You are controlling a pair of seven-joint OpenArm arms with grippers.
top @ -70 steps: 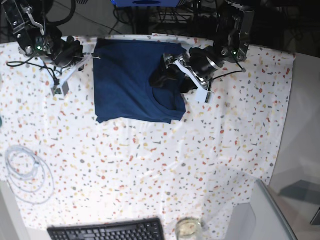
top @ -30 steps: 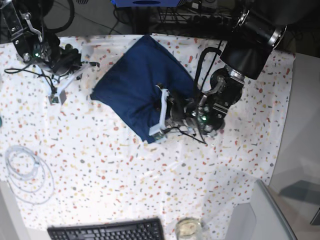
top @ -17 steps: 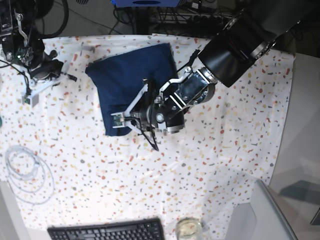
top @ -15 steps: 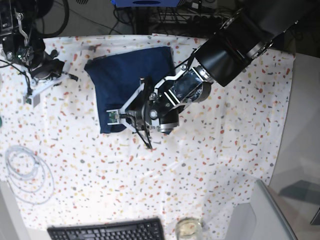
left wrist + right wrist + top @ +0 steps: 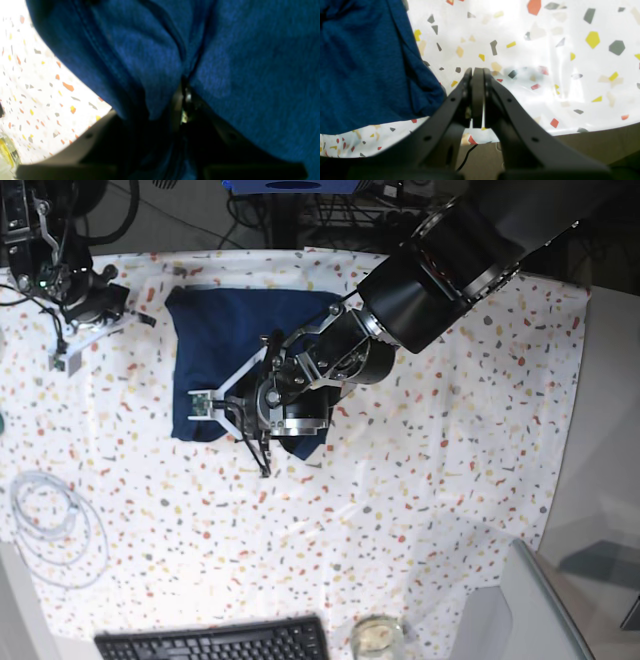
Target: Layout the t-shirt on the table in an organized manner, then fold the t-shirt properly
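One end effector pinching t-shirt, table

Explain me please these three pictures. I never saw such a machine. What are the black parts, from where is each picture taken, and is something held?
This is a robot with two arms. The base view looks down on a table covered by a speckled cloth. Each wrist view is taken by a camera just behind one gripper. The left gripper is closed on a fold of the navy t-shirt, which fills its wrist view. The right gripper is shut and holds nothing; it hangs over the cloth beside the shirt's edge. A keyboard, a coiled cable and a glass lie at the near edge.
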